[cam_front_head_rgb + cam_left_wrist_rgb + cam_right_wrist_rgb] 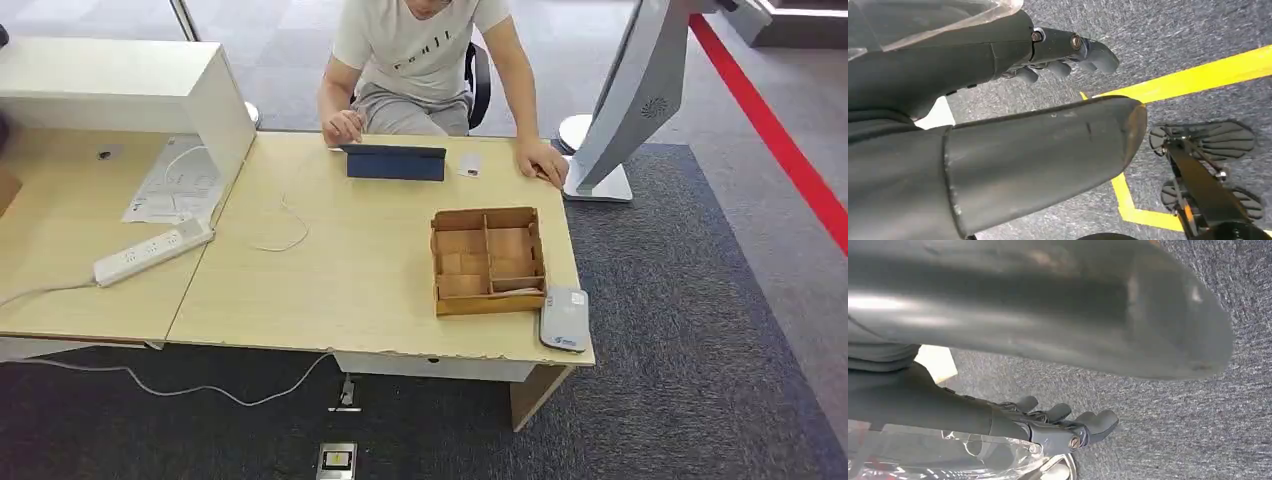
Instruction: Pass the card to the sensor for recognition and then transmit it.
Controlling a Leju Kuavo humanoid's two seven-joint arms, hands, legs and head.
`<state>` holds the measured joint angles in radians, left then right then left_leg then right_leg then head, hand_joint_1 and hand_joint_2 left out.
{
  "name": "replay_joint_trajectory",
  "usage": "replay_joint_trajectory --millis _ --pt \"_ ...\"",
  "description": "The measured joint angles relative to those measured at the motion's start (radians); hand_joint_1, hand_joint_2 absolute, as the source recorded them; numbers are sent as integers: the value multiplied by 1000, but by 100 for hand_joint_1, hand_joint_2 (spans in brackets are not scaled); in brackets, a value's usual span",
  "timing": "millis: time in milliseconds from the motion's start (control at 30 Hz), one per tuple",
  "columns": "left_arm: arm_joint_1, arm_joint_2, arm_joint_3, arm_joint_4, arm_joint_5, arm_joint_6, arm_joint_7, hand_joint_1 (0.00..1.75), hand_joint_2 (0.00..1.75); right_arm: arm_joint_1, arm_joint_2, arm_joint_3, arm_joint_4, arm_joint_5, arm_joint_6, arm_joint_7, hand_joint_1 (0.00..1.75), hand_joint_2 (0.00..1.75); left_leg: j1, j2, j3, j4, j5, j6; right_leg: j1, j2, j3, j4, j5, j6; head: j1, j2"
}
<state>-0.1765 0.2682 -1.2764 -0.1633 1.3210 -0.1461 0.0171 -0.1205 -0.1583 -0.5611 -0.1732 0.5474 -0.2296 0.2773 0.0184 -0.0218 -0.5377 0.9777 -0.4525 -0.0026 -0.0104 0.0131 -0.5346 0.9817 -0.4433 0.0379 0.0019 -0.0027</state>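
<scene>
White, the card (469, 164) lies flat at the far edge of the table (360, 270), just beside the dark tablet (395, 162) and between a person's two hands — well apart from both robot hands, which hang over grey carpet. Nearer, a wooden divided box (488, 260) sits by the sensor (565, 318) at the table's near right corner. Left hand (1068, 55) and right hand (1063, 425) each hold nothing — fingers loosely apart, slightly bent.
</scene>
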Motion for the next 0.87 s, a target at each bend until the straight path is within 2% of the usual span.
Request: replay_joint_trajectory --millis 267,567,700,733,800,867 --pt "0 0 -4 0 1 -5 0 0 0 0 0 0 0 0 -1 5 0 0 0 0 0 0 0 0 0 0 0 0 0 0 0 0" --pt "0 2 -4 0 -2 2 -73 0 0 0 0 0 0 3 -11 1 0 0 0 0 0 0 0 0 0 0 0 0 0 0 0 0" --pt "-1 4 -6 0 -30 -79 -110 0 0 0 0 0 0 19 -6 -22 0 0 0 0 0 0 0 0 0 0 0 0 0 0 0 0" --pt "0 3 -7 0 -32 -76 -114 0 0 0 0 0 0 21 -5 -27 0 0 0 0 0 0 0 0 0 0 0 0 0 0 0 0" --pt "-1 -2 -8 0 -19 -52 -106 0 0 0 0 0 0 25 -6 -33 0 0 0 0 0 0 0 0 0 0 0 0 0 0 0 0" --pt "-1 -3 -8 0 5 -108 -80 0 0 1 -1 0 0 37 -6 -41 0 0 0 0 0 0 0 0 0 0 0 0 0 0 0 0"
